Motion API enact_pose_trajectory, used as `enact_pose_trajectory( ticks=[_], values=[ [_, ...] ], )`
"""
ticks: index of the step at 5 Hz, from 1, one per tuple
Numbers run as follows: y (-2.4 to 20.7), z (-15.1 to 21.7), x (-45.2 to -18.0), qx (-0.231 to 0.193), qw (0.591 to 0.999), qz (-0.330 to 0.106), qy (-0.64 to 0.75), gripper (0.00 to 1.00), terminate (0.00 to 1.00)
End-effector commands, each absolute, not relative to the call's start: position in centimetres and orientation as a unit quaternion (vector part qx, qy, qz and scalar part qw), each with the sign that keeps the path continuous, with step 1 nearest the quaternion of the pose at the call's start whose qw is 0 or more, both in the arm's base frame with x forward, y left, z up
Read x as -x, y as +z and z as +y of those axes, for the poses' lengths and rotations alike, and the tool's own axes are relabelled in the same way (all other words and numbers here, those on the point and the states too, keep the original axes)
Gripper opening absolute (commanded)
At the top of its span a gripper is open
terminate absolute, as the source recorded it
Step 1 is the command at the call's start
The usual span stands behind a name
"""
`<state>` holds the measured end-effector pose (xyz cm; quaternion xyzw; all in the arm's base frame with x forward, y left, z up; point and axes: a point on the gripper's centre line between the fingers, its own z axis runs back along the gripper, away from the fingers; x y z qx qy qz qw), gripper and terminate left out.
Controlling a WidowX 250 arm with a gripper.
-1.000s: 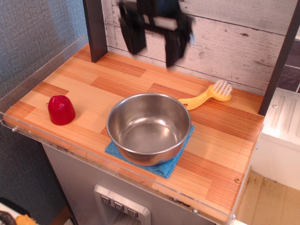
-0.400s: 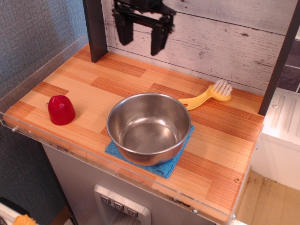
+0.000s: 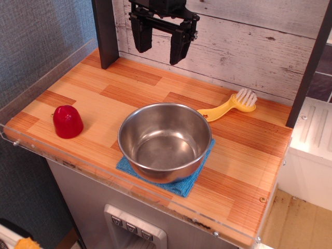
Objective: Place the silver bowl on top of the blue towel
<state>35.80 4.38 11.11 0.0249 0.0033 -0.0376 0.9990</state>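
Towel first: the blue towel (image 3: pixel 182 182) peeks out at the counter's front edge, well in front of the gripper (image 3: pixel 161 49), and the silver bowl (image 3: pixel 165 141) sits squarely on top of it, upright, covering all but the cloth's front fringe. Neither has budged since a second ago. Off to the near left, the red object (image 3: pixel 67 121) rests apart, also unmoved. Behind the bowl on the right, the yellow brush (image 3: pixel 232 105) lies close to its rim. At the back, high against the white plank wall (image 3: pixel 249 46), the gripper now hangs sharp and steady, shifted left from its blurred spot earlier, fingers spread apart, holding nothing.
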Motion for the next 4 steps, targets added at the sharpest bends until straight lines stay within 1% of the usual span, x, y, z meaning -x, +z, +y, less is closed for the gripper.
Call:
enact_pose_trajectory(
  ticks=[1, 3, 4],
  values=[
    [13.06, 5.30, -35.21, -0.030, 0.999, -0.022, -0.036, 1.00, 0.00],
    [13.06, 5.30, -35.21, -0.030, 0.999, -0.022, -0.036, 1.00, 0.00],
    [13.06, 5.30, -35.21, -0.030, 0.999, -0.022, -0.036, 1.00, 1.00]
  ],
)
